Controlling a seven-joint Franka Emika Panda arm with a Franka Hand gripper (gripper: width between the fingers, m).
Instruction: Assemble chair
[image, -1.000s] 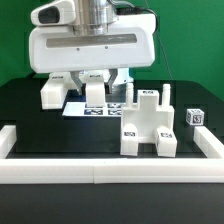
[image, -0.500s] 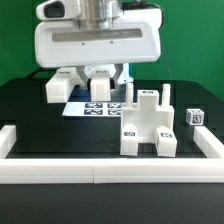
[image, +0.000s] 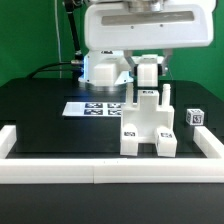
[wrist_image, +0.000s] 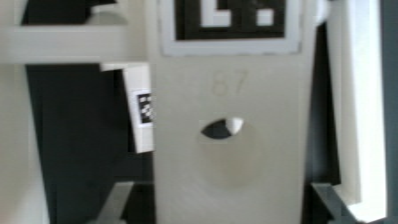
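Now the claw (image: 147, 64) is gripping a white chair block (image: 148, 80), with its jaws pressing narrowly on the block's two sides. It is hanging directly over the half-built chair body (image: 148, 128), which is standing on the desk (image: 40, 115) at 6 o'clock from it. Over the last second the claw has been travelling from above the marker board (image: 95, 108) across to the exterior view's right, taking the block along. The marker board, now at 8 o'clock, is lying uncovered. As I read it, the carrying is ending and the block is lining up for seating on the body's upright posts. A small tagged cube (image: 196, 117) is waiting at 4 o'clock, apart from the body, just beyond the far end of the white border rail's right arm.

The arm's housing is being cut off by the frame's upper edge. A white shape (image: 105, 70) at 9 o'clock of the claw is riding along with it, and I cannot tell what it is. In the wrist view a white face with a round hole (wrist_image: 222, 127) is filling the gap between the fingers and hiding what lies beneath. Whether block and body are touching, I cannot tell.
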